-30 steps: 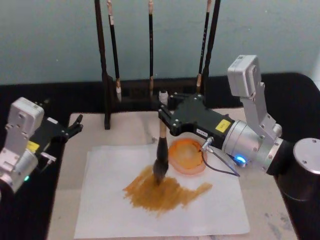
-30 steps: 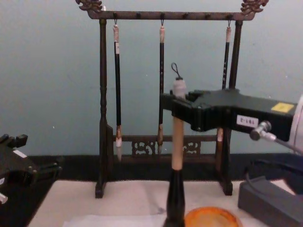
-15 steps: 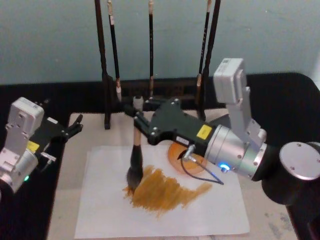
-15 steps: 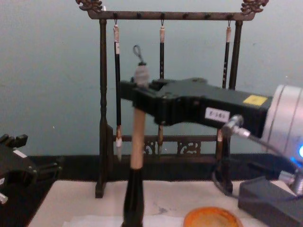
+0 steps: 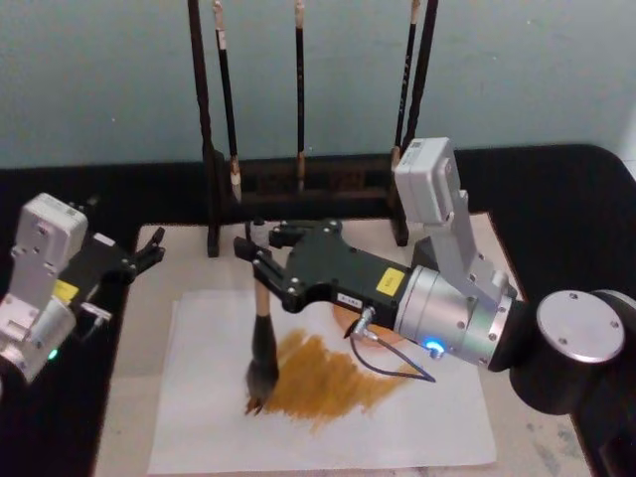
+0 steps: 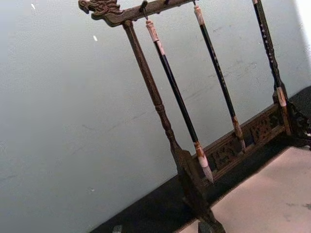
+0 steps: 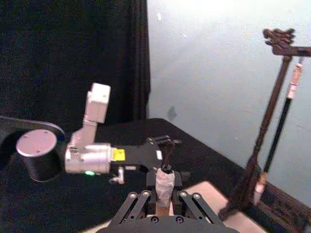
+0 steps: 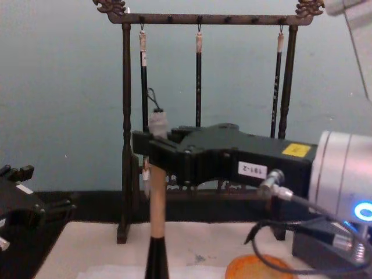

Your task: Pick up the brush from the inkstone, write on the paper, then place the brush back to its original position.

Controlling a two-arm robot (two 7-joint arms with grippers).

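The brush [image 5: 262,343] stands nearly upright with its bristles pressed on the paper [image 5: 204,422], at the left end of a patch of ochre strokes [image 5: 328,383]. My right gripper [image 5: 260,260] is shut on its tan handle near the top. From the chest view, the gripper [image 8: 156,156] clamps the brush [image 8: 156,203] just below its pale wrapped end and cord loop. The orange inkstone [image 8: 256,267] lies to the right of the brush, mostly hidden behind the right arm in the head view. My left gripper [image 5: 149,250] stays parked and open at the mat's left edge.
A dark wooden stand [image 5: 212,179] with three thin hanging brushes [image 8: 198,104] stands behind the paper. A cream felt mat [image 5: 129,397] lies under the paper on a black cloth. The right arm's body [image 5: 457,318] reaches over the right half of the paper.
My right gripper has carried the brush leftward and nearer across the paper, from beside the inkstone to the left end of the strokes. The left arm has not moved.
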